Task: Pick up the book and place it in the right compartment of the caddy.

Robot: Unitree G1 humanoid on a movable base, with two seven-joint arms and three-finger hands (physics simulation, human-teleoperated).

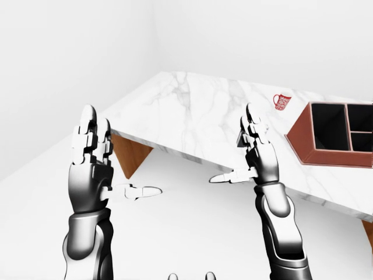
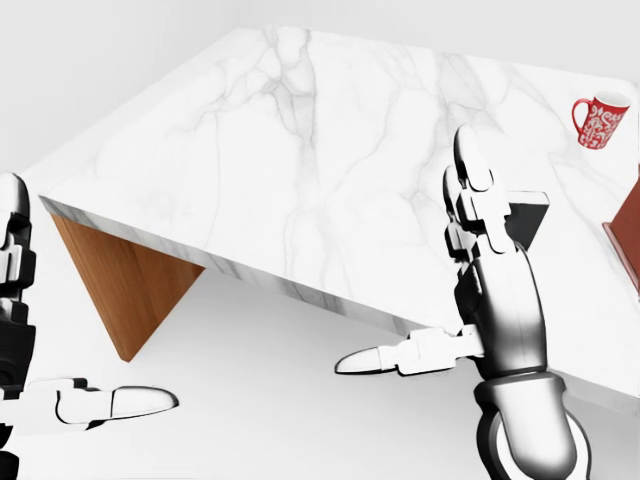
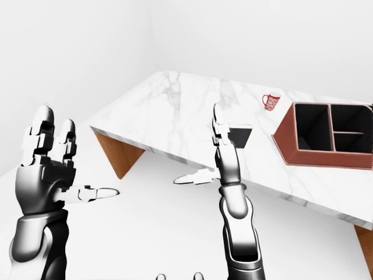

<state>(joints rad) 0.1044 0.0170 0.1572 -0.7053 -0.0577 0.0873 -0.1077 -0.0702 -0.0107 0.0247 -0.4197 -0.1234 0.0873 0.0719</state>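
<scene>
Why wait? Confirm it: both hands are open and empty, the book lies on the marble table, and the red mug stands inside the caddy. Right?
Not quite. The red mug stands on the marble table, apart from the caddy, up and to its left, as the right-eye view shows. The rest holds: left hand and right hand are open and empty, and the book lies on the table.
</scene>
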